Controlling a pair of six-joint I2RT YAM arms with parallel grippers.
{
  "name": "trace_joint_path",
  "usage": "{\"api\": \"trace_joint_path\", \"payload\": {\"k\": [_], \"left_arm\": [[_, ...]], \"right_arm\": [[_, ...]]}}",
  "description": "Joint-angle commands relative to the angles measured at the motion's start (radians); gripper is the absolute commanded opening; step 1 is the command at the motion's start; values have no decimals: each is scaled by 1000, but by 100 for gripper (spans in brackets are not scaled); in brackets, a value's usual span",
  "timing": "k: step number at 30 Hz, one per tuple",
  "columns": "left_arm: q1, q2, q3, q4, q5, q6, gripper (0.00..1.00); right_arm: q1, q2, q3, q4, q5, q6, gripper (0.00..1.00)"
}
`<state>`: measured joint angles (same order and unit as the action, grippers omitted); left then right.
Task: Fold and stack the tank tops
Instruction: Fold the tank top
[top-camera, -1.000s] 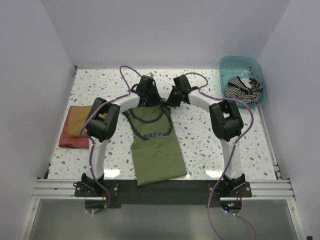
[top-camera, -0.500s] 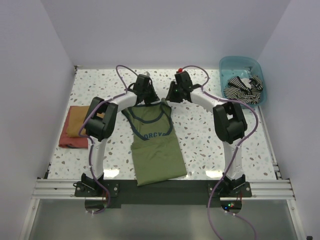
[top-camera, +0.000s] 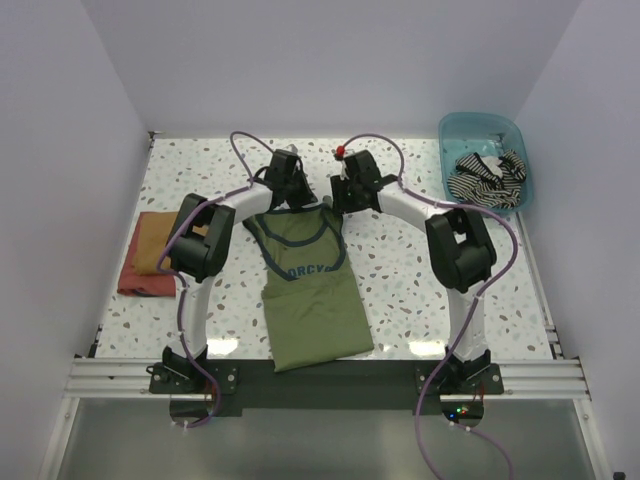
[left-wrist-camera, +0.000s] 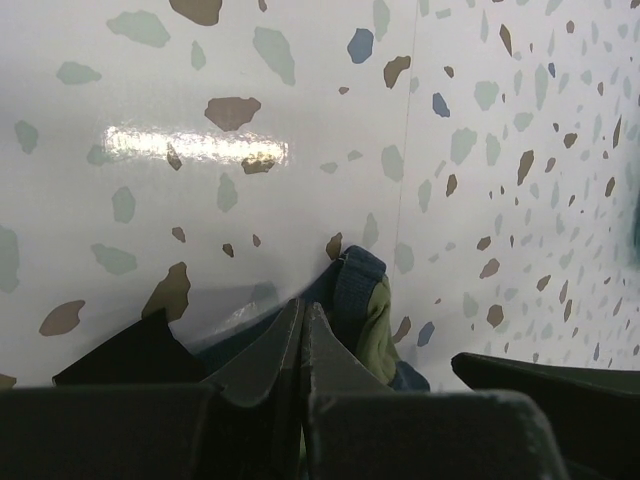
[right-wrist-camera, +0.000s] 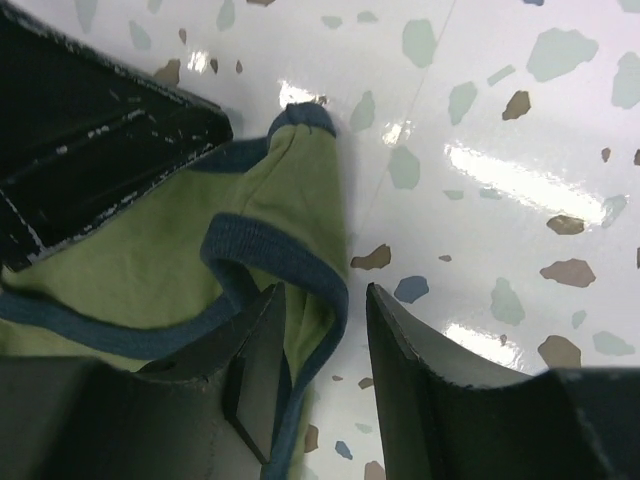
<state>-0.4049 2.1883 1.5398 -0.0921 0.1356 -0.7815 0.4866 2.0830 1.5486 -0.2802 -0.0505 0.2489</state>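
The olive-green tank top (top-camera: 312, 290) with navy trim lies flat in the middle of the table, straps toward the back. My left gripper (top-camera: 295, 203) is at its neckline, near the right strap. In the left wrist view the jaws (left-wrist-camera: 302, 305) are closed together, with bunched strap fabric (left-wrist-camera: 365, 310) pinched at them. My right gripper (top-camera: 338, 200) is at the right strap. In the right wrist view it (right-wrist-camera: 323, 290) is open, with the navy-edged strap (right-wrist-camera: 150, 270) lying between its fingers. The striped tank top (top-camera: 487, 172) lies crumpled in the bin.
A teal bin (top-camera: 478, 118) stands at the back right corner. A folded red and orange cloth (top-camera: 150, 255) lies at the left side. White walls close in on three sides of the speckled table.
My right gripper has moved left and turned onto the right strap. My left gripper has shifted slightly at the neckline near the right strap. The tank top's body has not moved.
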Motion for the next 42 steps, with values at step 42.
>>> {"api": "trace_joint_path", "payload": {"k": [42], "left_arm": [[20, -56, -24, 23, 38, 14, 5]], "right_arm": [[37, -92, -36, 67, 80, -88, 42]]}}
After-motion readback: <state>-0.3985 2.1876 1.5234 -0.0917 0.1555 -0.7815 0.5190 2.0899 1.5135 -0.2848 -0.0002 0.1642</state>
